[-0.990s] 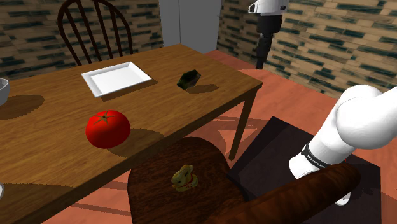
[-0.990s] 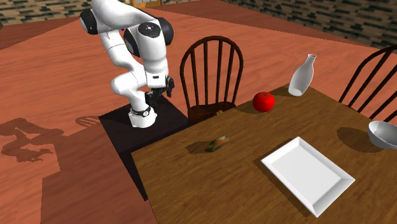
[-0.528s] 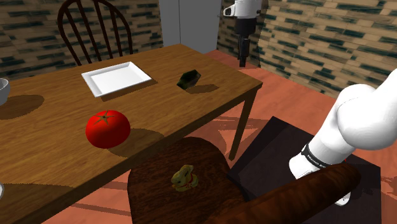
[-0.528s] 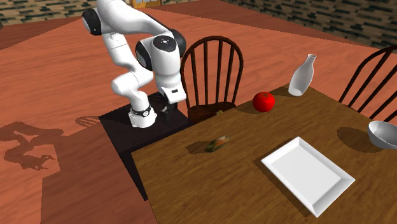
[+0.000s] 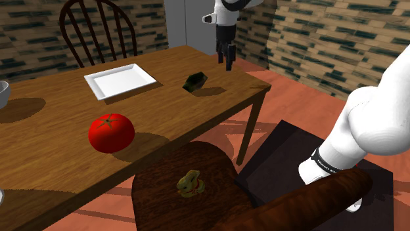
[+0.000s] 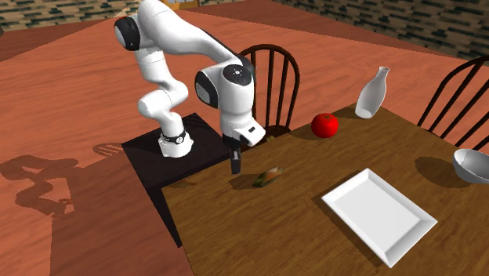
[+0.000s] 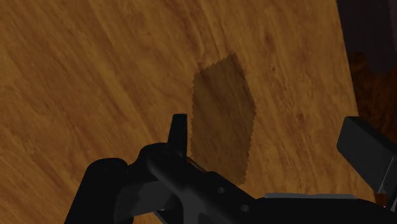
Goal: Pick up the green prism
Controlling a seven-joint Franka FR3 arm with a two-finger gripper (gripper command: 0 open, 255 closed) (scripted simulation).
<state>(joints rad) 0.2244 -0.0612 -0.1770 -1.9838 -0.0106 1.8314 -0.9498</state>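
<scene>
Home dining room, wooden table (image 5: pixel 59 125), chair (image 5: pixel 161 180) (brick walls (image 5: pixel 328 39))

Lying on the table (image 5: pixel 59 118) toward the end nearest the stand (image 5: pixel 289 154): the prism (image 5: pixel 196 81). Sitting to the shoulder view's left of it, the plate (image 5: pixel 120 80); nearer that camera, the tomato (image 5: pixel 112 132). Hanging above the table just to the prism's right in that view, the gripper (image 5: pixel 228 62). Standing near the tomato, the bottle (image 6: pixel 371 92).
</scene>
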